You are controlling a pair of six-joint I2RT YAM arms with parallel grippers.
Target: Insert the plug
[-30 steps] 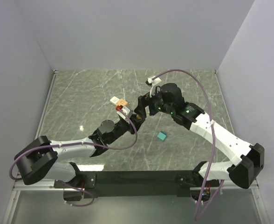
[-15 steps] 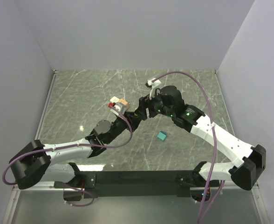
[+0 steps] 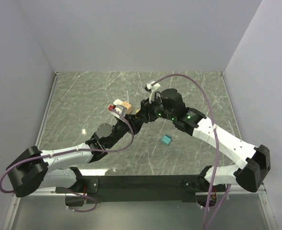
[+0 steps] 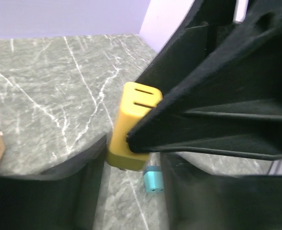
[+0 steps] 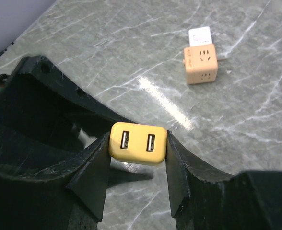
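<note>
The plug (image 5: 137, 142) is a yellow block with two USB ports in its face. My right gripper (image 5: 138, 140) is shut on its two sides, holding it above the table. In the left wrist view the same plug (image 4: 130, 125) stands between my left gripper's (image 4: 134, 160) spread jaws, close against the left finger (image 4: 90, 160), with a gap to the right one. The right arm's black finger lies across the plug there. An orange socket cube (image 5: 200, 64) sits on the table beyond, with a white piece (image 5: 200, 36) against it. From above, both grippers meet just right of the cube (image 3: 126, 105).
A small teal block (image 3: 166, 140) lies on the marble table right of the grippers, also seen as a teal block (image 4: 153, 179) under the plug. Purple cables loop over both arms. Grey walls close in the table (image 3: 83, 96) at the back and sides.
My right gripper's jaws have closed onto the plug. My left gripper's jaws have spread apart off it. Both wrists have shifted slightly left.
</note>
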